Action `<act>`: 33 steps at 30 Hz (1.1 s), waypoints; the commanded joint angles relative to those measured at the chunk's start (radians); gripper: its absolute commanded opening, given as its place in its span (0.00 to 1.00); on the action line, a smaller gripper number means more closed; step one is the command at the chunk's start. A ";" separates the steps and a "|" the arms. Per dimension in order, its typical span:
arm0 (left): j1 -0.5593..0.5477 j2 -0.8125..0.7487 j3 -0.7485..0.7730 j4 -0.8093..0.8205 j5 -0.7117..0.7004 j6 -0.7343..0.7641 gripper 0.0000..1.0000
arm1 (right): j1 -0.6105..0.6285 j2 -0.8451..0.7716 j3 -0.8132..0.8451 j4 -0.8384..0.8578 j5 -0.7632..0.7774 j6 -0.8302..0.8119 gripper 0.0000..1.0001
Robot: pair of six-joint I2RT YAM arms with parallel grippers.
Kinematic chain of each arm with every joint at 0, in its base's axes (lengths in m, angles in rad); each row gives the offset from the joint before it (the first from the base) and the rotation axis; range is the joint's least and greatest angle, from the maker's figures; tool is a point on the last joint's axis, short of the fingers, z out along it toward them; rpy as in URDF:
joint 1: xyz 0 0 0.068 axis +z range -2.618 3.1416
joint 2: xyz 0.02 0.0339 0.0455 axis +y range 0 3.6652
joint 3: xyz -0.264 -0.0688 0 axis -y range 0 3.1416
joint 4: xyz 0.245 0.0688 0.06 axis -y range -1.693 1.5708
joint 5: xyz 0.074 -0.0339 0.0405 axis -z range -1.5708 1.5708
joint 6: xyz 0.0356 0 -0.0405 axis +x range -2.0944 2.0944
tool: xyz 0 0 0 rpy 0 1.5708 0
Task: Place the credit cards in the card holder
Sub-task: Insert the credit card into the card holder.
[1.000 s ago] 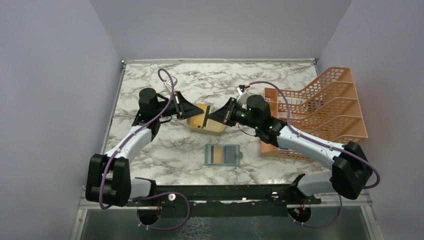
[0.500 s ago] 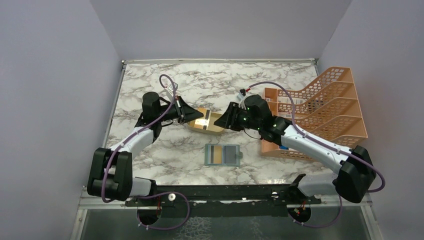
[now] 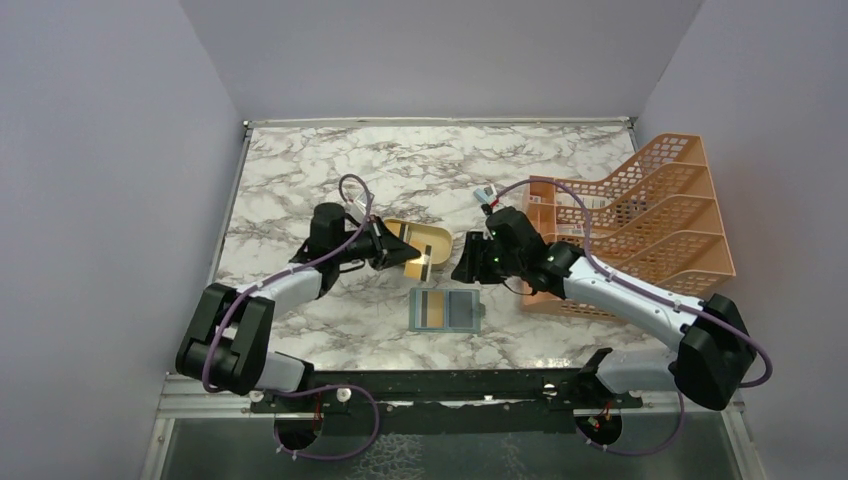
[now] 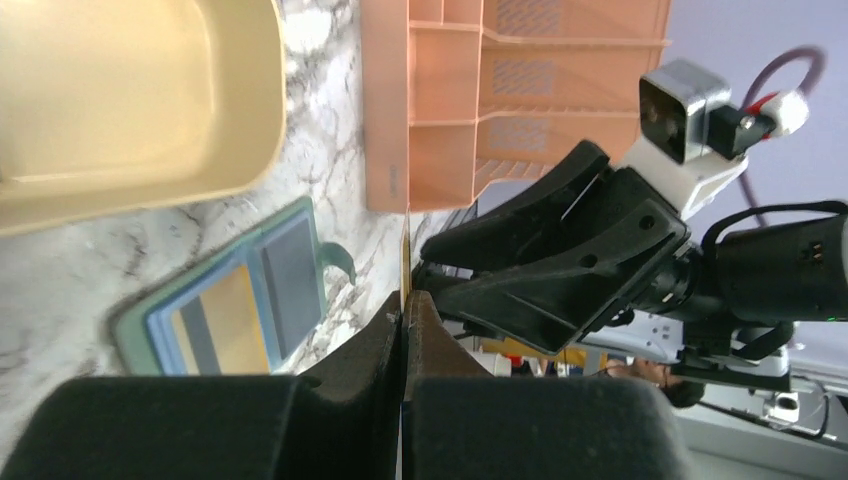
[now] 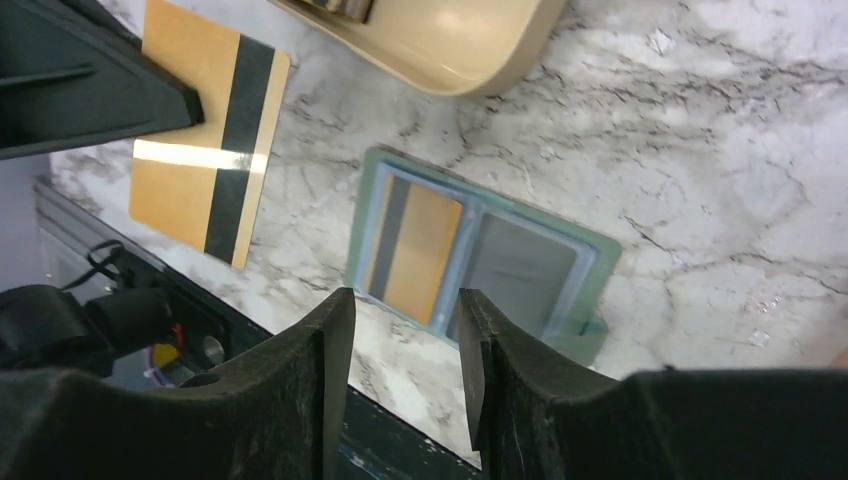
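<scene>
My left gripper point(image 4: 405, 295) is shut on the edge of a tan-brown credit card point(image 5: 205, 170) with a black stripe. It holds the card upright well above the table, between the tan dish and the card holder point(image 3: 446, 309). In the left wrist view the card point(image 4: 405, 262) shows only as a thin edge between the fingers. The grey-green card holder point(image 5: 585, 255) lies open and flat, with another tan card point(image 5: 415, 245) in its left pocket. My right gripper point(image 5: 405, 300) is open and empty, hanging above the holder's far edge, apart from the held card.
A tan oval dish point(image 3: 436, 236) sits just behind the card holder. An orange mesh file rack point(image 3: 650, 215) stands at the right, close behind my right arm. The black rail of the arm bases point(image 3: 440, 382) runs along the table's near edge.
My right gripper has opened and let go of the card, then drawn back toward the holder. My left gripper has carried the card from over the dish toward the near side.
</scene>
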 commanded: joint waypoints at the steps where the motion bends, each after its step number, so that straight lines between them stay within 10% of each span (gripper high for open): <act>1: -0.128 -0.002 0.000 -0.067 -0.138 0.042 0.00 | 0.004 0.014 -0.010 -0.060 0.036 -0.053 0.45; 9: -0.258 -0.099 0.011 -0.272 -0.388 0.140 0.00 | 0.005 0.063 -0.010 -0.125 0.071 -0.131 0.51; 33: -0.398 0.007 -0.062 -0.192 -0.449 0.151 0.00 | 0.005 0.120 -0.178 -0.009 0.086 -0.110 0.38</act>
